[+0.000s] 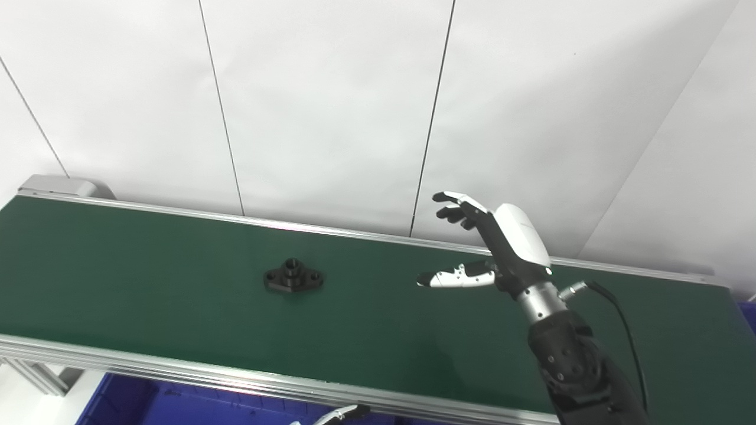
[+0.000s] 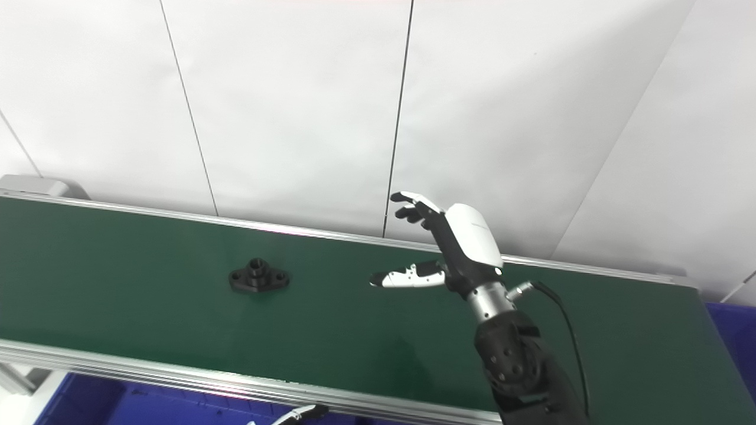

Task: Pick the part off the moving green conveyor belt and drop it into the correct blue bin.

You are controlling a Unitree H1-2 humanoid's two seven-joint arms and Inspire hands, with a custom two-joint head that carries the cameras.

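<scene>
A black flanged metal part (image 1: 293,277) with a short threaded boss lies flat on the green conveyor belt (image 1: 147,307), left of centre. My right hand (image 1: 490,245) is raised above the belt to the right of the part, well apart from it, open with fingers and thumb spread and holding nothing. Only a fingertip of my left hand (image 1: 342,414) shows at the bottom edge, below the belt's near rail; its state cannot be seen. A blue bin (image 1: 177,404) lies below the near rail at bottom left.
Aluminium rails (image 1: 236,378) run along the near and far edges of the belt. White wall panels stand behind it. Another blue bin's corner (image 2: 732,330) shows at the far right. A cable (image 1: 620,319) loops off my right wrist.
</scene>
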